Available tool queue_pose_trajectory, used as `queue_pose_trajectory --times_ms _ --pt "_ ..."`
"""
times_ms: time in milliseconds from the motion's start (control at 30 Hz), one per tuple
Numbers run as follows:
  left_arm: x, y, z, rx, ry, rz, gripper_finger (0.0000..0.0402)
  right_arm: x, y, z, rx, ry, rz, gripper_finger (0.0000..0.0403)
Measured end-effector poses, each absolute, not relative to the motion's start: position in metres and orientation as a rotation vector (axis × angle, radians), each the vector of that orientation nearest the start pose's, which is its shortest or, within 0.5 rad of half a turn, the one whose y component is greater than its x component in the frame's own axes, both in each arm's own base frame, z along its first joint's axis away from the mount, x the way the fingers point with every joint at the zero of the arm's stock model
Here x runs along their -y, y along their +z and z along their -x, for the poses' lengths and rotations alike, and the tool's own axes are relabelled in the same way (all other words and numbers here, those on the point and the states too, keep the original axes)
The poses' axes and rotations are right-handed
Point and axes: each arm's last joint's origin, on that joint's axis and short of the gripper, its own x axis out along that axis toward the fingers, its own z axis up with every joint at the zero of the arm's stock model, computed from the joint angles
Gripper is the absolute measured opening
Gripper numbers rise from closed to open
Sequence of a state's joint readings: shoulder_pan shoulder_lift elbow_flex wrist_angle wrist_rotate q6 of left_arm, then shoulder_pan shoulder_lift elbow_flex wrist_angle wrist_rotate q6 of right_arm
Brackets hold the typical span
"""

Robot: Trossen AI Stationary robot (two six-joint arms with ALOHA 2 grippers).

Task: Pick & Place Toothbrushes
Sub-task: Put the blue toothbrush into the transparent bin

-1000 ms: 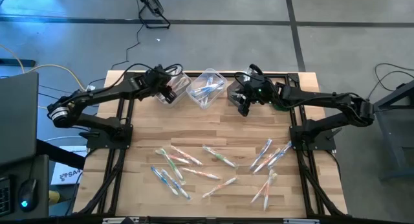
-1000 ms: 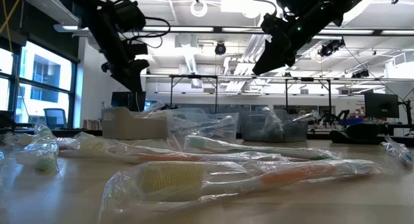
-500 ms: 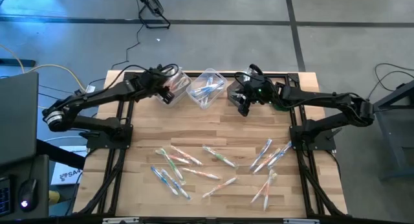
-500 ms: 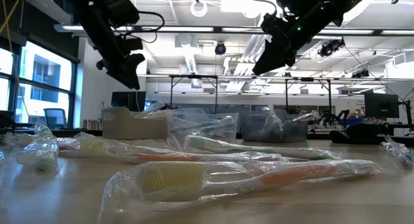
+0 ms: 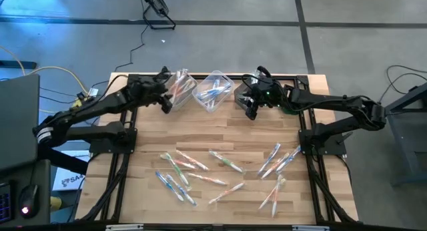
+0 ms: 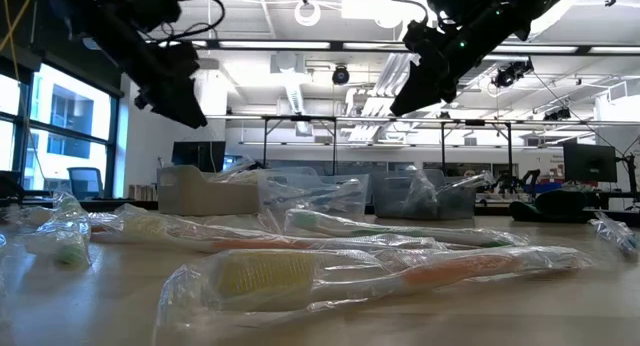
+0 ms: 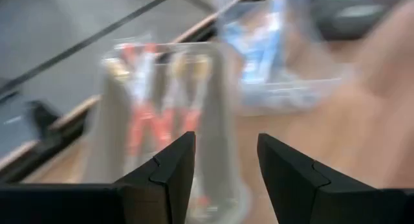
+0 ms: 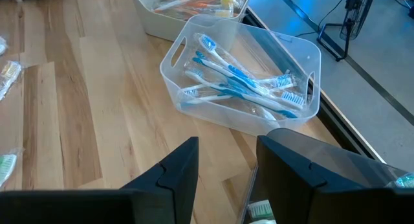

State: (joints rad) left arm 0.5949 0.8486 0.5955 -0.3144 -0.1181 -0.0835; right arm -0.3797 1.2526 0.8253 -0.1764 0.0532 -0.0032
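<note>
- Left gripper has moved a little, still at the left bin; right gripper unchanged beside the middle bin.
- Both sets of fingers stand parted, nothing between them.
- Orange toothbrushes in left bin, blue ones in middle bin.
- Remaining wrapped toothbrushes scattered across the near half of the table.

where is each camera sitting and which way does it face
High view: overhead, straight down on the table; both arms show.
Low view: at tabletop height, level past wrapped toothbrushes into the room; arms hang above.
Left wrist view: past its open fingers at the orange-brush bin.
Right wrist view: past open fingers at the blue-brush bin.
Both wrist views show both bins.
</note>
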Motion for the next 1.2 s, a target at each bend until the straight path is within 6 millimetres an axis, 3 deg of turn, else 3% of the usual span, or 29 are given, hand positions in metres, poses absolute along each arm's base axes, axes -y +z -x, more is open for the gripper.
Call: queue_pose_trajectory --times_ms 233,833,1200 --pt "-0.088 0.24 -0.136 -0.321 0.481 0.209 0.0164 0.1 0.252 -0.245 -0.601 -0.418 -0.096 0.0148" --pt "-0.088 0.254 -0.137 -0.18 0.48 0.156 0.0164 0.099 0.252 -0.245 -0.6 -0.416 -0.099 0.0148" --pt "-0.087 0.253 -0.137 -0.195 0.433 0.168 0.0164 0.099 0.252 -0.245 -0.609 -0.4 -0.055 0.0148"
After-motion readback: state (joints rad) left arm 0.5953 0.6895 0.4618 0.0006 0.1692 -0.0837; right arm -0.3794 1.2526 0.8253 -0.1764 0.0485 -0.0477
